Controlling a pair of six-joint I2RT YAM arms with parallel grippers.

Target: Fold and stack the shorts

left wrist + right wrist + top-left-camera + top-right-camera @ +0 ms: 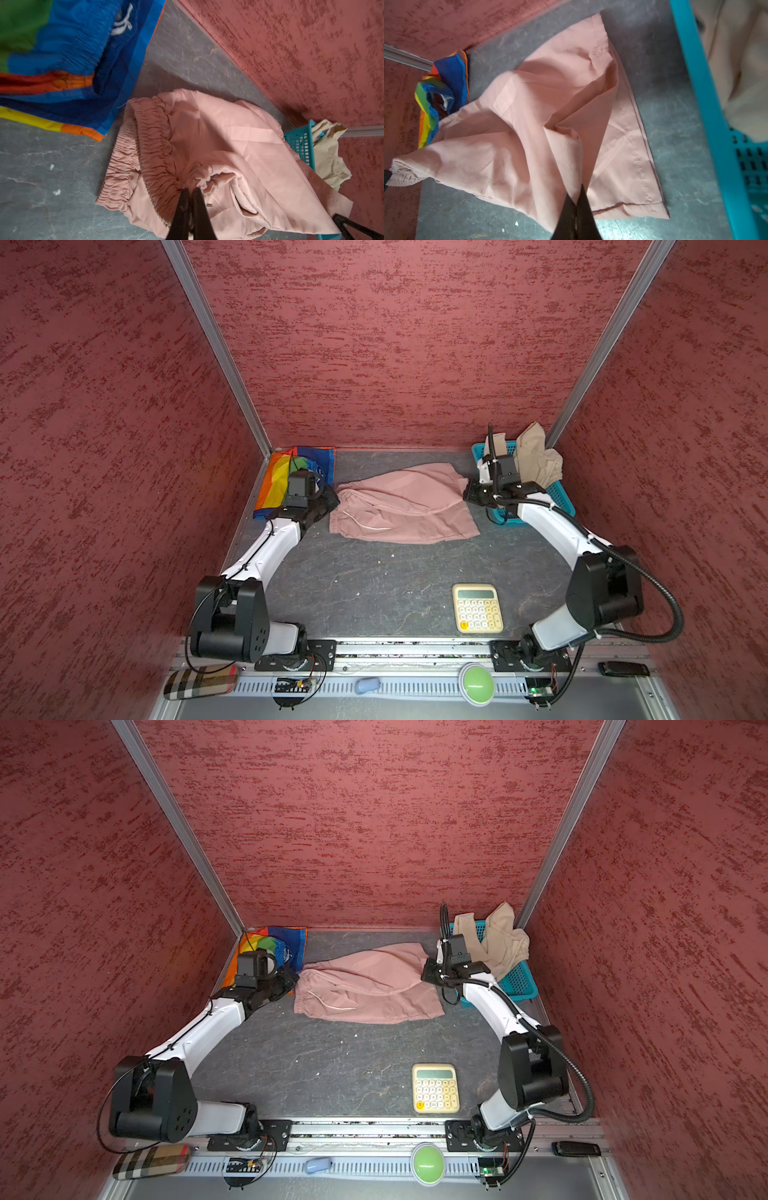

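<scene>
— Dusty pink soft fabric shorts (401, 510), where?
— Mid-frame on the grey stone-look counter (374, 572), long axis left to right. Left pincer (333, 501) clamps the waist end, right pincer (467, 491) clamps the leg end; each arm nearest its own end. Judged: fold next.

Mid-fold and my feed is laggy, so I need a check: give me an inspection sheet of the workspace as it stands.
Surface: grey marbled tabletop, a few white specks.
Job's things: pink shorts rumpled mid-table; rainbow shorts in the far left corner; beige shorts draped over the teal basket.
Clutter: calculator near the front; green button and plaid case by the front rail.
Grippers: left gripper shut on the pink waistband; right gripper shut on the pink leg end.
Cables: black conduit loops wide off the right arm.
Surroundings: red textured walls, aluminium corner posts.
</scene>
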